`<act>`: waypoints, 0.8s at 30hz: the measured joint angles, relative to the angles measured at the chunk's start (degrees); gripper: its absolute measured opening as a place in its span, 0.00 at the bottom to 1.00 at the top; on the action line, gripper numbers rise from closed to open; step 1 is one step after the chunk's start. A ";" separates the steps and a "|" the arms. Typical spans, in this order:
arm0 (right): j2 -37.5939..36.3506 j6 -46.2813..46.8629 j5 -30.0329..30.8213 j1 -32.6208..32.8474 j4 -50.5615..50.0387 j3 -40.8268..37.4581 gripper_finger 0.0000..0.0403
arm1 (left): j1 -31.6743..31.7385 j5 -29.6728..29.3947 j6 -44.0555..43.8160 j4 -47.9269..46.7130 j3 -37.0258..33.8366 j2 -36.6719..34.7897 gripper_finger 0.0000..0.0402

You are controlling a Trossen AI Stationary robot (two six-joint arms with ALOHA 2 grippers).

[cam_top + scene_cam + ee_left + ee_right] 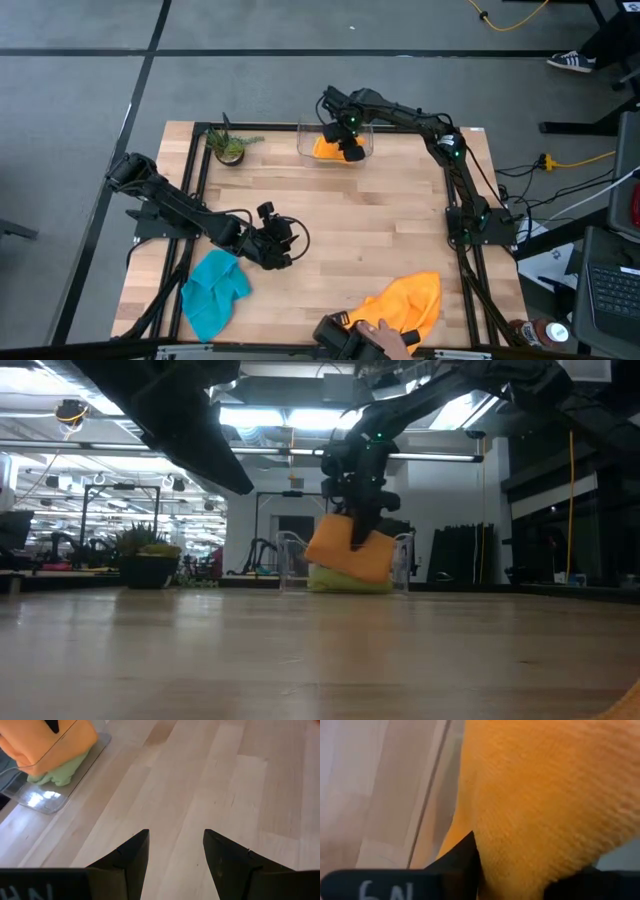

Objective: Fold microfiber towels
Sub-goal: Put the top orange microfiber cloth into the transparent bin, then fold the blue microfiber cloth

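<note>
The right gripper [350, 150] reaches into the clear plastic bin [304, 143] at the far edge of the table and has a folded orange towel [326, 147] between its fingers; the cloth fills the right wrist view, pressed between the two dark fingers, which stand partly apart around it. From table height this towel [345, 550] hangs tilted, its long axis slanting down toward the right of that picture, one corner raised, its lower side touching a folded lime green towel [345, 582] that lies flat in the bin (only a thin green edge shows under the orange). The left gripper [283, 246] waits over the table's near left part, fingers [131, 857] spread open with nothing between them, pointing across the table toward the right side. Just beside it lies the teal towel [212, 292], crumpled, its long axis running from the gripper toward the near left corner. A second orange towel [412, 302] lies rumpled near the front right, stretched diagonally toward the right edge, and a person's hand [380, 331] rests at its near end. The table [380, 215] is pale wood planks inside a black frame, with a small potted plant [229, 147] at the far left. Beyond it are grey floor, a yellow cable, and a dim workshop with ceiling lights.
</note>
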 joint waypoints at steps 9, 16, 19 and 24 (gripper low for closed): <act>0.00 0.39 0.05 0.00 3.58 0.00 0.52 | 0.00 0.00 0.00 -0.08 0.00 0.00 0.45; 0.00 1.31 7.93 0.33 13.07 0.00 0.58 | 0.00 0.00 0.44 -0.11 0.00 0.00 0.45; -0.04 3.19 17.39 0.97 18.20 0.02 0.58 | 0.00 0.00 0.44 -0.11 0.00 0.00 0.45; -0.11 8.04 25.06 2.26 18.10 0.11 0.58 | 0.00 0.00 0.44 -0.11 0.00 0.00 0.45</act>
